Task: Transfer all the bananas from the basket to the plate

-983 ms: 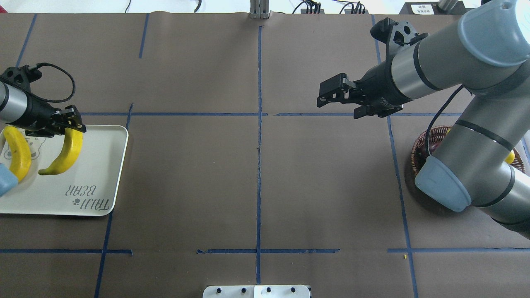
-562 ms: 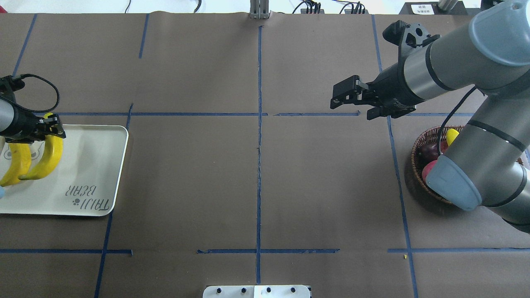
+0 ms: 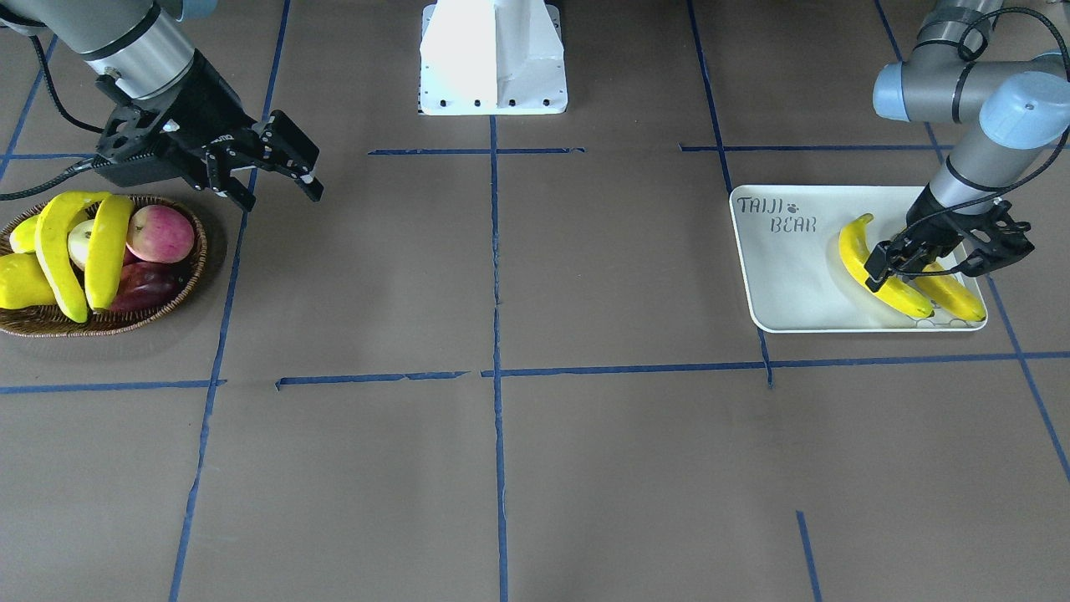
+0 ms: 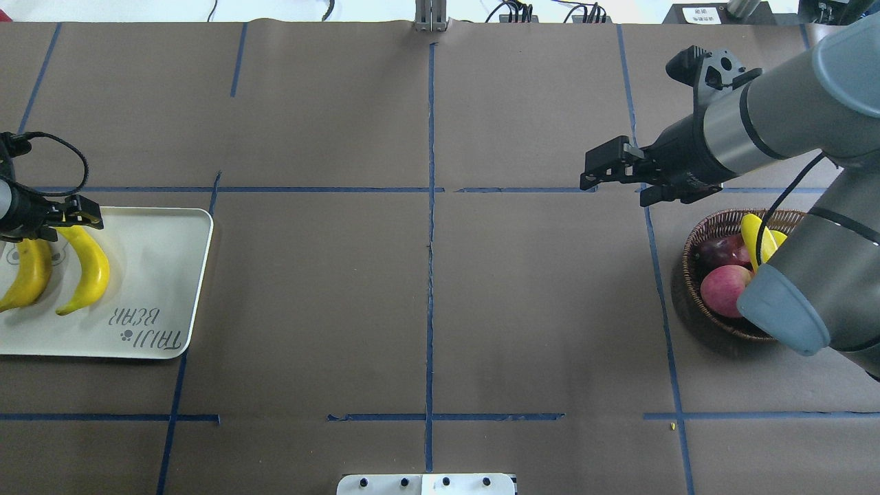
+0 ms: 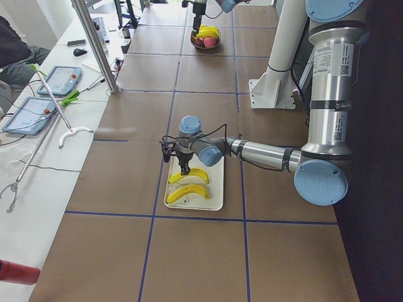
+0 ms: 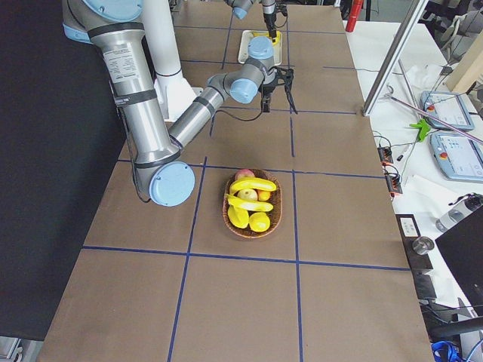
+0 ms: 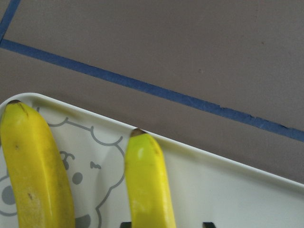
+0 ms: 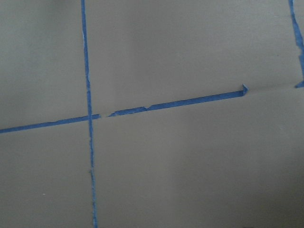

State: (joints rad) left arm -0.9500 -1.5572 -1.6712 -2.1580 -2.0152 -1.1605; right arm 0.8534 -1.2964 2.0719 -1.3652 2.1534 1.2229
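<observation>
The white plate (image 4: 158, 275) lies at the table's left end and also shows in the front view (image 3: 786, 276). Two bananas lie on it side by side (image 4: 31, 275) (image 4: 89, 265). My left gripper (image 4: 72, 214) (image 3: 911, 261) is open, and its fingers straddle the far end of the inner banana (image 3: 853, 247) (image 7: 147, 180). The wicker basket (image 3: 196, 267) (image 4: 694, 240) holds two more bananas (image 3: 54, 251) (image 3: 109, 251), and my right arm partly hides it from overhead. My right gripper (image 4: 614, 191) (image 3: 280, 196) is open and empty, above the table beside the basket.
The basket also holds a pink-red apple (image 3: 159, 234), a dark red fruit (image 3: 142, 284) and plump yellow-green fruits (image 3: 21, 280). The robot's white base (image 3: 493, 58) stands at mid table edge. Blue tape lines grid the brown table cover.
My left gripper moved the banana left across the plate, laid it beside the first one and opened. My right arm swung right, uncovering more of the basket.
</observation>
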